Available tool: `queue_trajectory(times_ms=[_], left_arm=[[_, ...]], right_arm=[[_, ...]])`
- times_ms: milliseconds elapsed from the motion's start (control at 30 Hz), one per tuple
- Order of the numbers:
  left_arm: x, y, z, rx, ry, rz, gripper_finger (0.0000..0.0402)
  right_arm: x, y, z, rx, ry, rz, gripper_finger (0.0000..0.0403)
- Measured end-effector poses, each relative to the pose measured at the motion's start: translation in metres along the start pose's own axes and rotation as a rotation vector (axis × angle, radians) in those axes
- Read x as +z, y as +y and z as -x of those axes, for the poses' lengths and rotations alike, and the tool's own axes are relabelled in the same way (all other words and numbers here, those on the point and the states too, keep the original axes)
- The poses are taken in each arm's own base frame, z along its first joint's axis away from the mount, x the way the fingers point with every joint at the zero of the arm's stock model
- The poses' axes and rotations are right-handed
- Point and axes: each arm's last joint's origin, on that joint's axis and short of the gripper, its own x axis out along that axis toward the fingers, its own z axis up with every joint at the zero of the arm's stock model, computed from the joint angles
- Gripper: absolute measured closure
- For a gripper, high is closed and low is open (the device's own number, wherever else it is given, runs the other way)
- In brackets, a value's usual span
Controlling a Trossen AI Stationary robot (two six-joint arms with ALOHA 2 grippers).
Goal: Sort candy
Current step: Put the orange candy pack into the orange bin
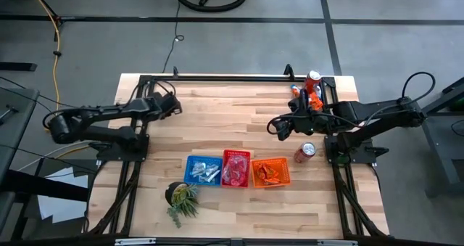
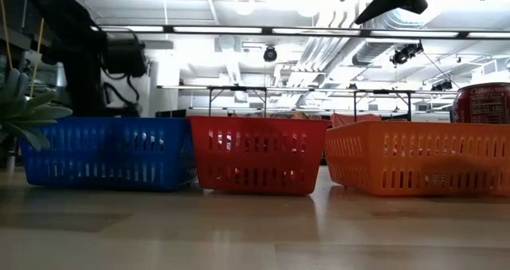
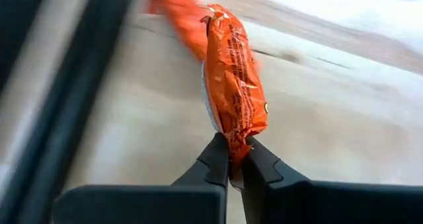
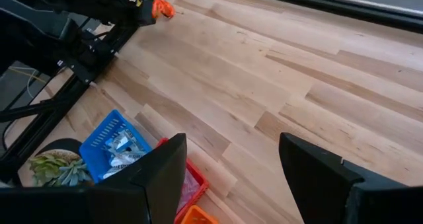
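From my station I start with the near edge of the pale wooden table (image 1: 217, 217), where the small green potted plant (image 1: 181, 198) stands beside a row of three slatted plastic baskets: the blue basket (image 1: 204, 169) holding blue and silver packets, the red basket (image 1: 235, 167) holding pink ones, and the orange basket (image 1: 270, 173) holding orange ones. Farther back, the right gripper (image 1: 278, 128) waits above the middle of the table with its fingers spread wide and nothing between them; a red soda can (image 1: 305, 152) lies just beside its arm. At the far left corner, the left gripper (image 3: 236, 163) is clamped on the lower end of an orange crinkly wrapped candy packet (image 3: 232, 78), which stands up from the fingertips, clear of the wood. In my judgement the step in hand is carrying this packet to the orange basket. To do it well I would keep the clamp firm, since only a thin margin of wrapper is pinched, travel high enough to clear the basket walls, and release only when centred over the orange basket.
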Motion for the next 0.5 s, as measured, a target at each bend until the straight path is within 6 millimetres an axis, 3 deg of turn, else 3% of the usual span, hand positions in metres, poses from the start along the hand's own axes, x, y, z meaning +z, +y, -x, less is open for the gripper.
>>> queue_trajectory(times_ms=[100, 233, 367, 500], left_arm=[[-0.012, -0.008, 0.015, -0.129, 0.007, -0.089, 0.0400], [-0.038, -0.032, 0.044, -0.450, 0.038, -0.271, 0.0401], [-0.064, -0.058, 0.084, -0.705, 0.032, -0.419, 0.0401], [-0.084, -0.088, 0.124, -0.842, 0.010, -0.566, 0.0401]], right_arm=[[-0.001, 0.000, 0.000, 0.012, 0.019, 0.000, 0.0166], [-0.001, 0.001, 0.000, 0.023, 0.034, 0.030, 0.0166], [-0.002, 0.001, 0.000, 0.038, 0.054, 0.077, 0.0166], [-0.002, 0.001, 0.000, 0.045, 0.063, 0.091, 0.0166]])
